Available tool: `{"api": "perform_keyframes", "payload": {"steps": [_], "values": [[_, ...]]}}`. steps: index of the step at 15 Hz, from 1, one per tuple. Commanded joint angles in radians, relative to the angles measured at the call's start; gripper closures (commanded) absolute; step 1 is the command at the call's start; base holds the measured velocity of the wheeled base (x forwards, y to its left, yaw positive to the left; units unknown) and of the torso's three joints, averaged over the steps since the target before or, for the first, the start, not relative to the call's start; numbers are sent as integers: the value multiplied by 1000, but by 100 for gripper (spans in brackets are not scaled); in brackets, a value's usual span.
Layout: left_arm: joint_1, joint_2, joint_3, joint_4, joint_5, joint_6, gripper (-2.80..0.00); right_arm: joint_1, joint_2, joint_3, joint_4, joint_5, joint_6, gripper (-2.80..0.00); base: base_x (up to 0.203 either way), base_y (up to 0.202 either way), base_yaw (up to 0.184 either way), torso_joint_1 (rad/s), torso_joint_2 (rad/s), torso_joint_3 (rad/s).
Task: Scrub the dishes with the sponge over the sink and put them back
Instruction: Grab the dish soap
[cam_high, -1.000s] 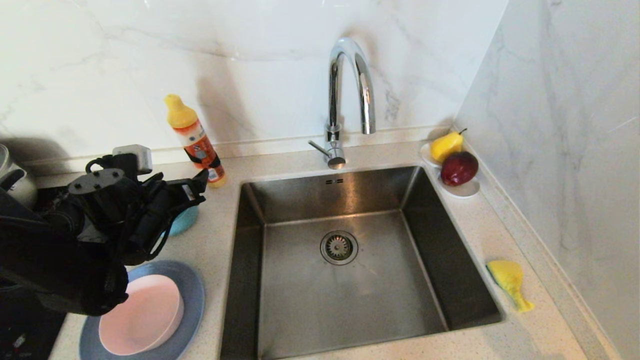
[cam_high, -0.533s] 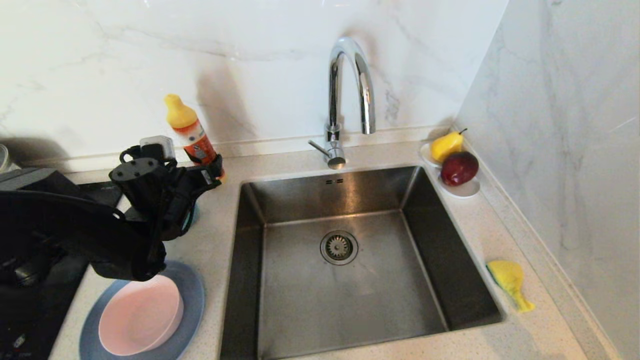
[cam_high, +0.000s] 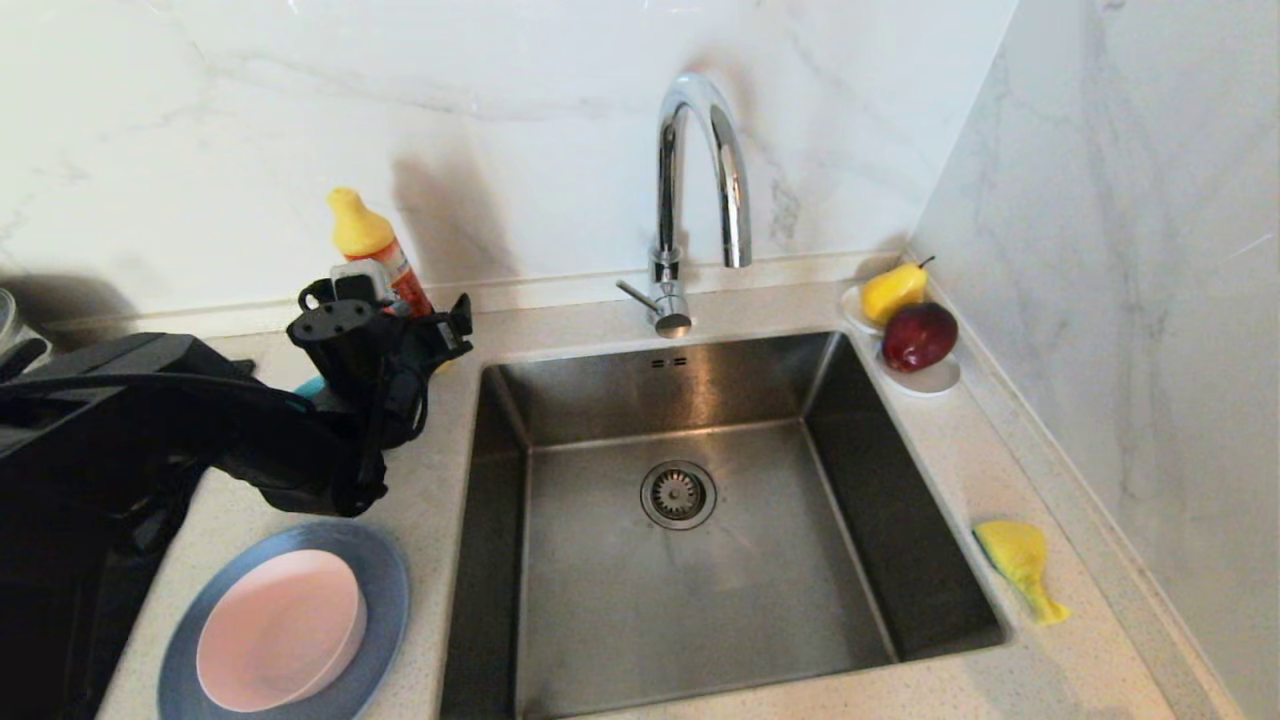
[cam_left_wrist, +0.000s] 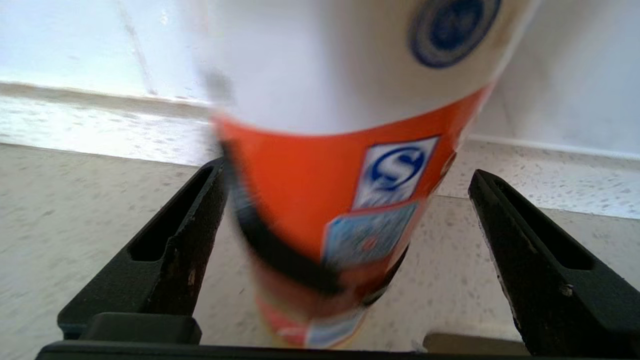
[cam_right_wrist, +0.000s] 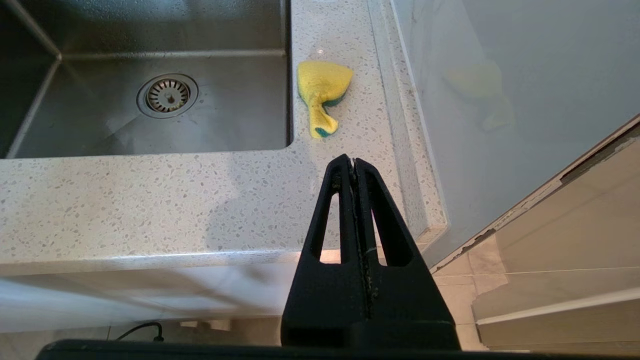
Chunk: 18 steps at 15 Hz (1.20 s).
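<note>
Left tool (cam_left_wrist: 345, 210): fingers spread wide, either side of the orange bottle (cam_left_wrist: 345, 200) at the back of the bench (cam_high: 440, 500), left of the sink (cam_high: 690, 560); no grip visible.

Right tool (cam_right_wrist: 354, 162): fingers pressed together, empty, off the bench's front edge.

Sponge (cam_high: 1018, 562): on the bench right of the sink.

Pink bowl (cam_high: 280, 628): inside the grey-blue plate (cam_high: 385, 580), front left.

Teal bowl (cam_high: 310, 386): mostly hidden behind the left arm.

Saucer (cam_high: 925, 378) with pear and apple: back right corner.
</note>
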Motion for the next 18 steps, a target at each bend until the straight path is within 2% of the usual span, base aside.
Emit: {"api": "perform_keyframes", "payload": {"steps": [1,10,13,15,18], "values": [[0,21,-67,23,4,-2,-280,0,-1,0,0,0,-1,0,0,0,0,0,0,0],[1,70,-222,127,5,0,-280,1,-1,0,-1,0,-1,0,0,0,0,0,0,0],[0,67,-226,143,8,-2,-280,0,-1,0,0,0,-1,0,0,0,0,0,0,0],[0,71,-226,144,32,0,0,0,0,0,-1,0,-1,0,0,0,0,0,0,0],[0,73,-221,140,34,0,0,0,0,0,-1,0,0,0,0,0,0,0,0,0]]}}
